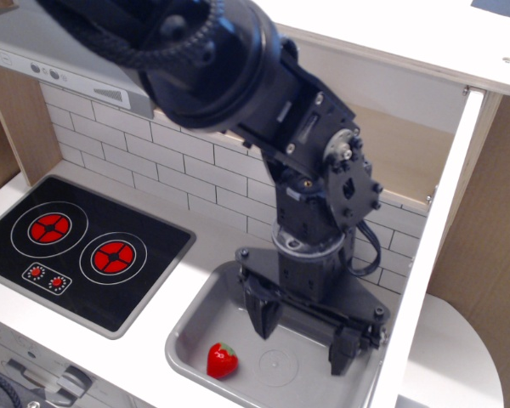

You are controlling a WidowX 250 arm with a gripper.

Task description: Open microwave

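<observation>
The white toy microwave [391, 144] sits at the upper right with its light wood interior showing. Its door [425, 255] is swung fully open and stands edge-on toward me at the right; handle, window and keypad are out of sight. My black gripper [304, 333] hangs over the sink in front of the microwave, just left of the door edge. Its two fingers are spread wide and hold nothing. My arm hides most of the microwave's inside.
A grey sink [195, 327] below the gripper holds a red strawberry [222, 359]. A black two-burner stove [76, 251] lies at the left. A grey range hood [59, 72] with small buttons is at the upper left, above white tile.
</observation>
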